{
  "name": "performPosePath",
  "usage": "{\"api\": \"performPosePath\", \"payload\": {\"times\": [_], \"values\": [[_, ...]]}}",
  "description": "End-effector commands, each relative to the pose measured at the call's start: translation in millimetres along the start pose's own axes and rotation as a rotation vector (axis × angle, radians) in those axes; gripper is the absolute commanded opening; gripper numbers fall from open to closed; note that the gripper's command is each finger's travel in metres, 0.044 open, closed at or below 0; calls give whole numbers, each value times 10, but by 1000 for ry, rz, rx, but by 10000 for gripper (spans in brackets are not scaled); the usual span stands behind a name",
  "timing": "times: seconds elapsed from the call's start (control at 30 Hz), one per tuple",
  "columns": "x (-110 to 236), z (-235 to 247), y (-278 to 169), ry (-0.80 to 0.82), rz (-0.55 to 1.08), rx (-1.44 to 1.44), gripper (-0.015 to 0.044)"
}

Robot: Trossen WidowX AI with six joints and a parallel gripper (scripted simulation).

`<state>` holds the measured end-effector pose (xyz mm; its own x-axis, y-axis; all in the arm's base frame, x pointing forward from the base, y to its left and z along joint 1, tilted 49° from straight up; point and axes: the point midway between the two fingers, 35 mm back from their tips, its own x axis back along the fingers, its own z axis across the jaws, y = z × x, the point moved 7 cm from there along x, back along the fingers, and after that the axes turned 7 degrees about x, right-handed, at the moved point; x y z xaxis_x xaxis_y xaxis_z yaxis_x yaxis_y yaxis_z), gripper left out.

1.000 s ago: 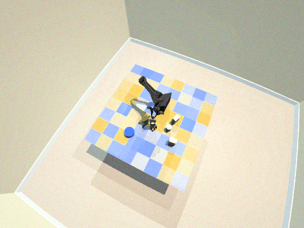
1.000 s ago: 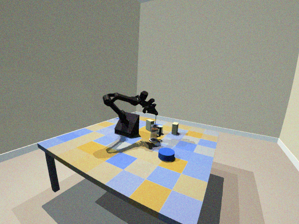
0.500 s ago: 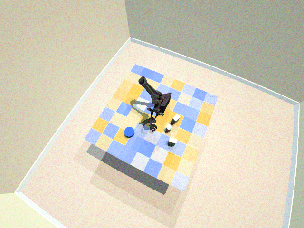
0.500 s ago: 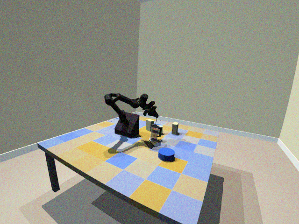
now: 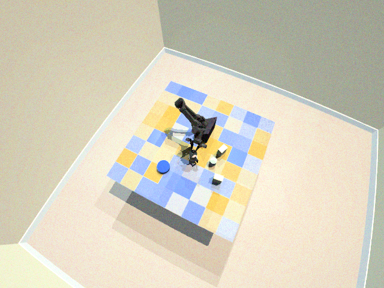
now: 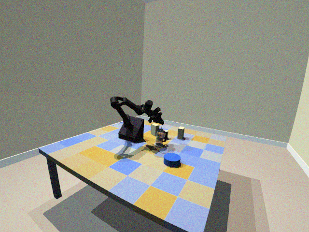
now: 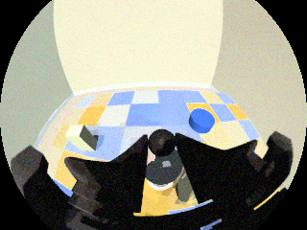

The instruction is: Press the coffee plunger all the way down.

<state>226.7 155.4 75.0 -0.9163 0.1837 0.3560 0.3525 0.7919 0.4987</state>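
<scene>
The coffee press has a clear jar, a dark lid and a dark handle. It looks about upright; I cannot tell whether its base sits fully flat on the table. A short length of thin rod shows above the lid in the exterior view. The round black plunger knob is between my fingertips. My gripper is shut on the knob, above the lid. The plunger's filter inside the jar is not clear.
A blue disc lies on the checkered table. A pale box, a second pale box and a small pale cylinder stand on the other side of the press.
</scene>
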Motion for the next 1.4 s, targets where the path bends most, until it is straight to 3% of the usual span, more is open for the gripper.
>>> {"api": "performPosePath", "payload": {"times": [0.0, 1.37], "values": [[-63, 27, -166, 8, 33, 27, 125], [-246, 48, -248, -1, 27, 30, 125]]}}
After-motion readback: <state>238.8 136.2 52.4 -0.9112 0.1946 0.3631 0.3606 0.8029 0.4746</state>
